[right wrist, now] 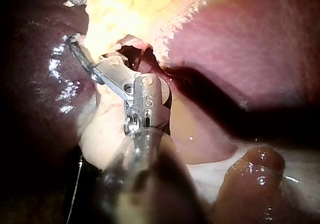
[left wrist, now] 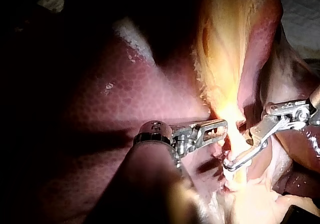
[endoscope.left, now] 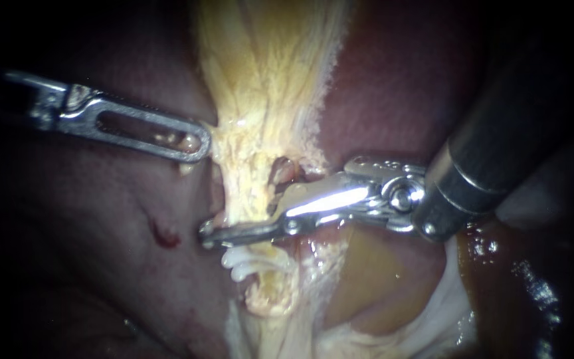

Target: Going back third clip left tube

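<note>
In the endoscope view, the left instrument (endoscope.left: 197, 145), with slotted silver jaws, is clamped on the edge of the ragged yellow fatty tissue (endoscope.left: 260, 80) that lies over the dark red liver (endoscope.left: 101, 233). The right instrument (endoscope.left: 224, 233) holds its slim silver jaws apart with the pale yellow tube (endoscope.left: 250, 199) between them, and the white ridged clips (endoscope.left: 250, 262) sit on that tube just beside the jaws. The left wrist view shows the left instrument gripping the tissue's edge, with the right instrument's jaws straddling the tube just ahead. In the right wrist view, one hooked jaw lies against the tube's far side.
</note>
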`<control>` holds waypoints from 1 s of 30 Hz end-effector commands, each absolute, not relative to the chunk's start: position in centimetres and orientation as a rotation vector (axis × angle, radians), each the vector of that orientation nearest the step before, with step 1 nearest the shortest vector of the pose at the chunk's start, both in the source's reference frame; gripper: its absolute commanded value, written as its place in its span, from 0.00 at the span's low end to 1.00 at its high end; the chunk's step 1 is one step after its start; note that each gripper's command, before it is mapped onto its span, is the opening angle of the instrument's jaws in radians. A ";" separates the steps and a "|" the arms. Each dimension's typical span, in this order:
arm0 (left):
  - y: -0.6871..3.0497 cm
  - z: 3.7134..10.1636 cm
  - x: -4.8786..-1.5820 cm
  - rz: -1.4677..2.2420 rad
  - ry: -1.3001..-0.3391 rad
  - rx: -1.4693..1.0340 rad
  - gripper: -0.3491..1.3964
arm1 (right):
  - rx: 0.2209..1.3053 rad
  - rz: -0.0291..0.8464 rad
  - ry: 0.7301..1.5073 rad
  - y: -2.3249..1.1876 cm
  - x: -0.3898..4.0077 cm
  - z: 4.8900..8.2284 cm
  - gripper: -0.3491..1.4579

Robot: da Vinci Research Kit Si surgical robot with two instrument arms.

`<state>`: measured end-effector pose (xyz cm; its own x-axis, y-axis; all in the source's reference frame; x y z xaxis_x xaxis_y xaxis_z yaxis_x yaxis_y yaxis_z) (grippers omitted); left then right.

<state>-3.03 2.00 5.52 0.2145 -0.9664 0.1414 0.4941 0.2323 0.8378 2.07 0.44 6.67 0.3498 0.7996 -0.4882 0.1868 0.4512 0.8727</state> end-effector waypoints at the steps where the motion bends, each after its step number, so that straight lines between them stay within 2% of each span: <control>1: 2.00 5.51 -3.03 -1.157 -0.779 0.751 0.00 | 1.062 0.513 1.178 0.45 2.08 6.67 0.00; 7: 2.01 5.51 -3.02 -1.156 -0.779 0.752 0.00 | 1.059 0.507 1.180 0.44 2.09 6.66 0.00; 8: 2.01 5.51 -3.02 -1.156 -0.779 0.752 0.00 | 1.038 0.468 1.199 0.43 2.09 6.66 0.00; 12: 2.01 5.51 -3.02 -1.156 -0.779 0.752 0.00 | 1.019 0.442 1.226 0.41 2.14 6.63 0.37; 14: 2.01 5.51 -3.02 -1.156 -0.779 0.752 0.00 | 1.010 0.452 1.228 0.42 2.20 6.63 0.44; 19: 2.01 5.51 -3.01 -1.156 -0.779 0.752 0.00 | 0.947 0.431 1.268 0.40 2.25 6.64 0.47; 30: 2.00 5.50 -3.00 -1.155 -0.779 0.753 0.00 | 0.692 0.331 1.312 0.51 2.08 6.80 0.47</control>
<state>-3.00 2.00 5.50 0.2155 -0.9663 0.1406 0.4926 0.2319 0.8388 2.05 0.52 6.81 0.2485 0.5805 -0.7754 0.1516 0.7673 0.6231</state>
